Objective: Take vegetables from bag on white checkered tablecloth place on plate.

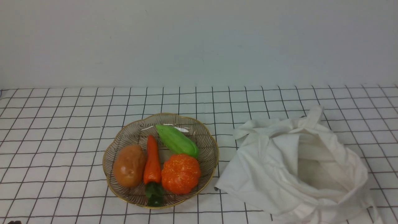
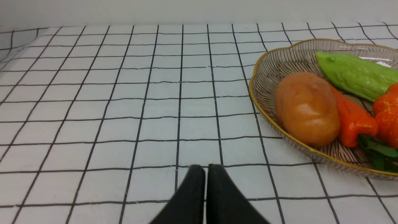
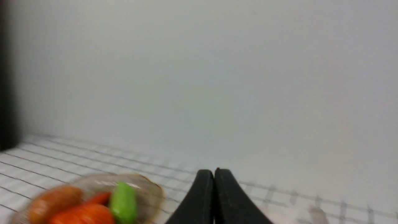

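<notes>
Left tool (image 2: pixel 205 169) pinched closed and empty, potato (image 2: pixel 306 109) on plate (image 2: pixel 264 67) nearby, right tool (image 3: pixel 214 174) likewise.

I can read no text, label, brand, number or sign anywhere in my three views.

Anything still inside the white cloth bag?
The large white cloth bag lies open on the checkered tablecloth. Only pale fabric shows through its mouth, no vegetable. Its folds cover the deeper bottom, so that part can't be checked.
</notes>
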Available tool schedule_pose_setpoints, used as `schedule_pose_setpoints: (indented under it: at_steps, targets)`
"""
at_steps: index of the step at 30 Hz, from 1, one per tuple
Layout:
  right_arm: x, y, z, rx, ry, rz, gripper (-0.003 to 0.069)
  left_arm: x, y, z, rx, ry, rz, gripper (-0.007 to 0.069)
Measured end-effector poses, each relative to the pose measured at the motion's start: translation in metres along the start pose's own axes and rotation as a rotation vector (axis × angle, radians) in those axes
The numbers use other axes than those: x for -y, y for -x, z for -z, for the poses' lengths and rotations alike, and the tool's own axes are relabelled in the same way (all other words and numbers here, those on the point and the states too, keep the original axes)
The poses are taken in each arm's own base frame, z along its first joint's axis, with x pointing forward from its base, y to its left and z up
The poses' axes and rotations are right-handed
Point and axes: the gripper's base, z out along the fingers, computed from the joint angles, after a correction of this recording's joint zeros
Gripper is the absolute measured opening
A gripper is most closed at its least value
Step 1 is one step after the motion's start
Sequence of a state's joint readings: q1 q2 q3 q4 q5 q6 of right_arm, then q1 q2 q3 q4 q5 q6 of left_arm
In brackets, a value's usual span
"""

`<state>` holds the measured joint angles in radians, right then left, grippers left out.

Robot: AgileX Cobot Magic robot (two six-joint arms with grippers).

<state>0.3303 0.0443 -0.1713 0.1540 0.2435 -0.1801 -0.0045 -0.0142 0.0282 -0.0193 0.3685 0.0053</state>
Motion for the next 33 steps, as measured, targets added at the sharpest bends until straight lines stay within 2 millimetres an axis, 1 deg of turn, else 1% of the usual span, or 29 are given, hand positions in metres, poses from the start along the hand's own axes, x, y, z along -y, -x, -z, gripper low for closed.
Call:
schedule_pose_setpoints:
  at_steps: [2,3,6,9,15,33]
  targets:
    - [0.005,-0.026,-0.003,-0.098,-0.108,0.026,-0.0014,0.000,0.000,0.000,0.000,0.000,0.000,-0.0008]
    - [0.007,-0.033,-0.003,-0.123,-0.142,0.030,-0.0014,0.000,0.000,0.000,0.000,0.000,0.000,-0.0008]
    - [0.011,-0.063,-0.001,-0.211,-0.230,0.037,-0.0014,0.000,0.000,0.000,0.000,0.000,0.000,-0.0008]
    - [0.011,-0.075,0.002,-0.279,-0.254,0.037,-0.0014,0.000,0.000,0.000,0.000,0.000,0.000,-0.0008]
    - [0.011,-0.076,0.003,-0.305,-0.252,0.048,-0.0014,0.000,0.000,0.000,0.000,0.000,0.000,-0.0008]
    - [0.011,-0.076,0.003,-0.306,-0.251,0.049,-0.0014,0.000,0.000,0.000,0.000,0.000,0.000,-0.0008]
